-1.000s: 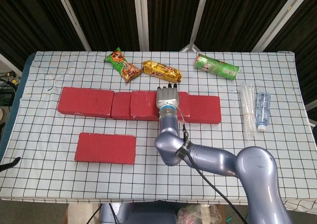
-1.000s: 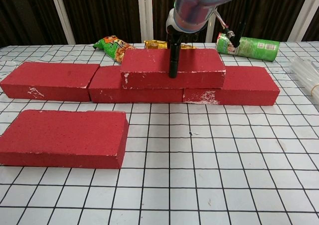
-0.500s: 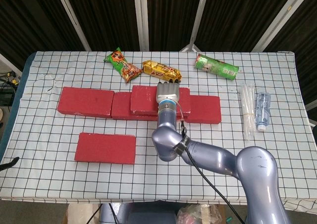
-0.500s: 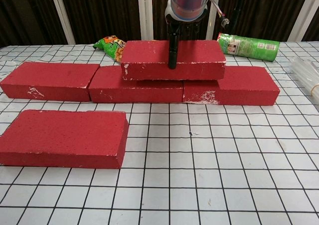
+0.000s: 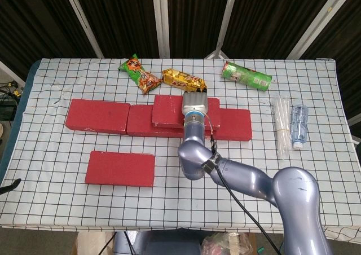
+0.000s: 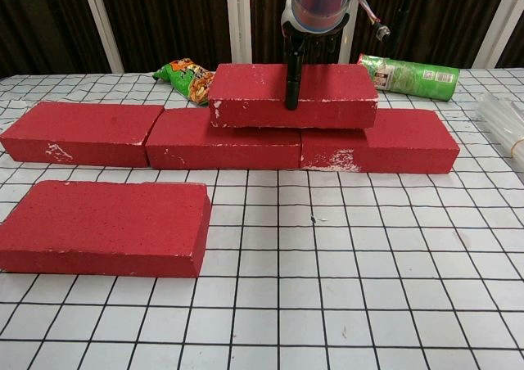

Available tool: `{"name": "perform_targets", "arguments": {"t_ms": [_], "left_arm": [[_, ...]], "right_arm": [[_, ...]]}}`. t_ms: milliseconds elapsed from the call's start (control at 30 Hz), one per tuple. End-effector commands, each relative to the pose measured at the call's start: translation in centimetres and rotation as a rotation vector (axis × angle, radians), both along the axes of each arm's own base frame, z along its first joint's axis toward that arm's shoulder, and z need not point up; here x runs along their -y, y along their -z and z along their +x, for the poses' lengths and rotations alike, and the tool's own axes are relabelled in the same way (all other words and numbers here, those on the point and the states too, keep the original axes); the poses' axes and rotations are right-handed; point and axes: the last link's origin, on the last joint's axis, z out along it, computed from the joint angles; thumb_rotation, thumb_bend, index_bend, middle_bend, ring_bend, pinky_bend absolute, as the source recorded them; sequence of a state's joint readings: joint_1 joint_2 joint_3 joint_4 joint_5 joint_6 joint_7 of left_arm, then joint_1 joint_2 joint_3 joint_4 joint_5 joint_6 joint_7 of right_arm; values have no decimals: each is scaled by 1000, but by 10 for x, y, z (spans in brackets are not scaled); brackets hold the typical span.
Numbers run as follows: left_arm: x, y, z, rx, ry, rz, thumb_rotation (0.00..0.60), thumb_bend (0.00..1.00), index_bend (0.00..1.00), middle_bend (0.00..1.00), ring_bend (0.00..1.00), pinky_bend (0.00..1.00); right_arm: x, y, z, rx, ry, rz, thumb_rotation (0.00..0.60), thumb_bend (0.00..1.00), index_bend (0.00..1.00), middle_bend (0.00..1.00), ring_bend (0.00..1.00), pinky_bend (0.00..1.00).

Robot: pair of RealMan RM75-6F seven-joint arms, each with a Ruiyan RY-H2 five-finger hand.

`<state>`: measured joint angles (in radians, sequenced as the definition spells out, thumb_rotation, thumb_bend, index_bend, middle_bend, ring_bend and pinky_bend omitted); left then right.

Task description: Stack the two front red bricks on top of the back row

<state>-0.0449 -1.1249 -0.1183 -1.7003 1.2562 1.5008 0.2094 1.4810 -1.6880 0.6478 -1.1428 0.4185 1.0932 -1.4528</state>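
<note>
Red brick (image 6: 293, 95) is held just above the back row (image 6: 237, 137), straddling the joint between its middle and right bricks, directly under the right hand (image 5: 194, 104). Risk: letting go off-level could drag it off the edge. Hand grips the brick, one finger down its front face. Second front brick (image 6: 105, 227) lies near-left, untouched.

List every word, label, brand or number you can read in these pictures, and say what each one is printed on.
No text can be read.
Green snack bag: print too small.
Yellow snack bag: print blurred.
Green can lying on its side: label markings too blurred.
Water bottle: label unreadable.
Red bricks: no markings.
</note>
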Motion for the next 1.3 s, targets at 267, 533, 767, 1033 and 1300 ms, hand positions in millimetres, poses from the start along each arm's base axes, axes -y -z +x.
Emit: {"name": "perform_targets", "arguments": {"t_ms": [267,533,767,1033,1300], "left_arm": [[0,-1,0,3,2,-1,600,0,63,0,0,0],[0,0,0,1,3,-3,600,0,63,0,0,0],[1,0,1,-5,3,-2,600,0,63,0,0,0],[1,1,1,-6,2,-1,600,0,63,0,0,0],[1,0,0,-4,0,-1,600,0,63,0,0,0]], "right_arm": [[-3,2,0,3,0,8,600,134,263,239,62,0],[-2,6,-8,-11,7,7,600,134,263,239,62,0],[-1,6,-11,-6,12,6,600,134,263,239,62,0],[-1,5,-15,-9,18,8,600,134,263,240,62,0],[-2,4,-16,-4,23,9,600,133,263,239,62,0]]}}
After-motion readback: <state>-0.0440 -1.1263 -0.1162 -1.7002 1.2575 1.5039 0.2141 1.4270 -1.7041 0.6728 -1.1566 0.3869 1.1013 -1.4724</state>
